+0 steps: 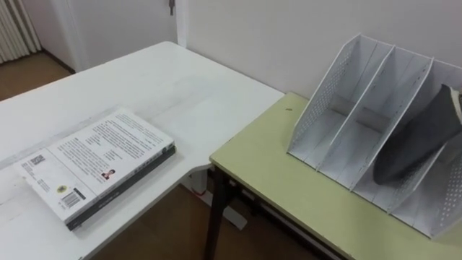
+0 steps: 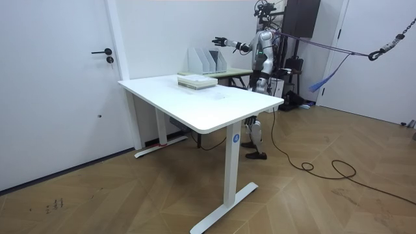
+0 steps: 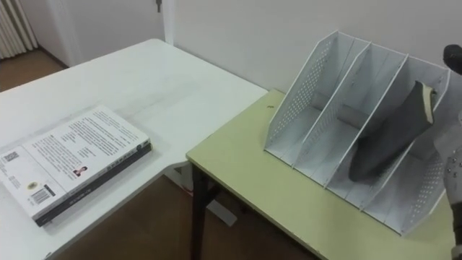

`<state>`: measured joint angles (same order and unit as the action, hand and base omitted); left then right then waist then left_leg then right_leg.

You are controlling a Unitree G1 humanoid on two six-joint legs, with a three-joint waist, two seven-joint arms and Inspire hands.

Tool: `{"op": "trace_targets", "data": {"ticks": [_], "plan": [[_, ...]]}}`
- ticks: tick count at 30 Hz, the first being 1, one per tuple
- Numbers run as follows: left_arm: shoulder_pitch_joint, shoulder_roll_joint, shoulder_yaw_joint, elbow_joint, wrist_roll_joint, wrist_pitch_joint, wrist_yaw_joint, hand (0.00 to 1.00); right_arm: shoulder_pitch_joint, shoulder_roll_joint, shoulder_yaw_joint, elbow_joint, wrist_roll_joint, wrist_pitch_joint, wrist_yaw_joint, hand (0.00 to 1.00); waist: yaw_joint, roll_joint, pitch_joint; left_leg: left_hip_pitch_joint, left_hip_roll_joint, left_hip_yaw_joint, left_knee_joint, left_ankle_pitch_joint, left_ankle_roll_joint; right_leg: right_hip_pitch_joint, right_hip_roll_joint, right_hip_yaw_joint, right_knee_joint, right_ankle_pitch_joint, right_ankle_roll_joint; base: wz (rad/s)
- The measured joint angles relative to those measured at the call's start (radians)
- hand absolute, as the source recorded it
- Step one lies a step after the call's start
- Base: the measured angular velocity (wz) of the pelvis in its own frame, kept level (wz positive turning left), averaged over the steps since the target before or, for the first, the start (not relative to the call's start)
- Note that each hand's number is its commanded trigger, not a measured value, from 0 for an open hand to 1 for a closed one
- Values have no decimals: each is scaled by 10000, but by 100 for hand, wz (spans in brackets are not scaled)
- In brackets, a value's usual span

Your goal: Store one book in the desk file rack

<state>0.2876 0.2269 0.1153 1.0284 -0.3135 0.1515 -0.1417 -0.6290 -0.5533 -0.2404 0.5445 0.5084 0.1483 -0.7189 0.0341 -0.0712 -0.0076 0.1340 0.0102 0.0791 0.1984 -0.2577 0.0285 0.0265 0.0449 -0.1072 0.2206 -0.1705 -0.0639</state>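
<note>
A dark grey book leans tilted in the third compartment from the left of the white perforated file rack, which stands on the green desk. Its cream page edge points up. My right hand hovers just above the book's top corner at the view's right edge. In the room view this hand is stretched out over the rack with straight fingers, and it holds nothing. A stack of books with a white printed cover lies on the white table to my left. My left hand hangs low by my side.
The rack's two left compartments stand bare. The green desk butts against the white table's corner, with a gap of wooden floor below. I stand behind the white table, facing the rack and the wall. A door is at the room view's left.
</note>
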Motion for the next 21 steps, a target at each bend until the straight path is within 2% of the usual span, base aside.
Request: {"op": "trace_targets", "data": {"ticks": [10,21], "plan": [[4,-4,-3,4,20,0,0,0,-11,-1,-9,-14,-25,0,-14,0,6,-6,2,-26,3,9,-3,0,0,-45,6,11,14,-1,0,0],[-28,47,-123,67,-89,-10,-50,0,-619,3,253,-443,-44,0,298,0,14,-9,-8,-33,7,54,-2,0,0,-78,53,71,-2,0,-1,-1]]}}
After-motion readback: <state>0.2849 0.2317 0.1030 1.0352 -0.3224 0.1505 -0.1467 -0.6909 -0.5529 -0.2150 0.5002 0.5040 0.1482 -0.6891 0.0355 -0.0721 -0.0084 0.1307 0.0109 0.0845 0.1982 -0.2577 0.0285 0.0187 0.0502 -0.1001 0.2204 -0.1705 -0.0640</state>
